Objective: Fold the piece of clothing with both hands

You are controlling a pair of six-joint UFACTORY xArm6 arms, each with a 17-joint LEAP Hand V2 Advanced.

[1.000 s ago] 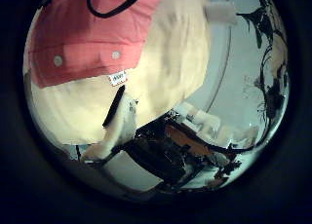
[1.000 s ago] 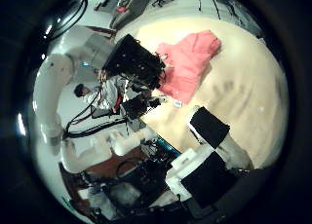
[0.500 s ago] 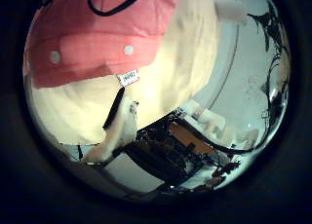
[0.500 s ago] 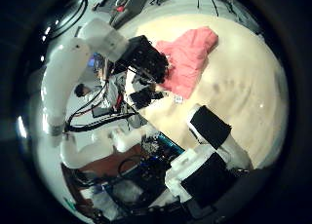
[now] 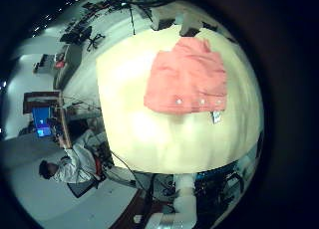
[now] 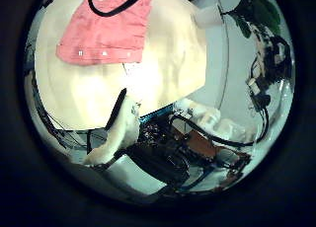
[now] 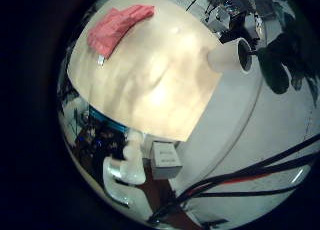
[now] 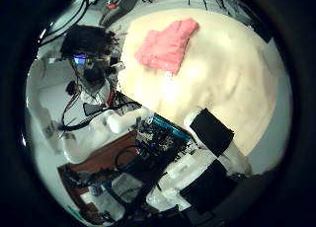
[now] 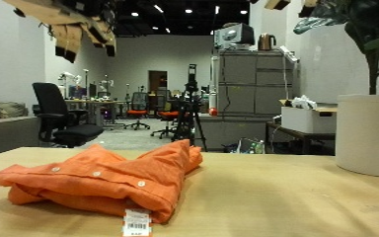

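An orange buttoned garment (image 9: 105,178) lies folded in a flat bundle on the wooden table (image 9: 295,197), its white tag (image 9: 137,222) at the near edge. My left hand (image 9: 78,25) hangs high above it with relaxed fingers and holds nothing. My right hand (image 9: 301,8) is high above the table's other side, only its edge showing. The garment lies far below in the left little finger side palm view (image 5: 187,78), the left thumb side palm view (image 6: 104,30), the right thumb side palm view (image 8: 166,44) and the right little finger side palm view (image 7: 118,25). Nothing lies between the right hand's fingers (image 8: 212,133).
A large white plant pot (image 9: 367,133) stands on the table's far corner under my right hand; it also shows in the right little finger side palm view (image 7: 228,56). Bare tabletop lies between the garment and the pot.
Both palm cameras have risen away from the table, so the garment looks smaller. The left hand, close over the garment before, has lifted off it and moved away in the right thumb side view.
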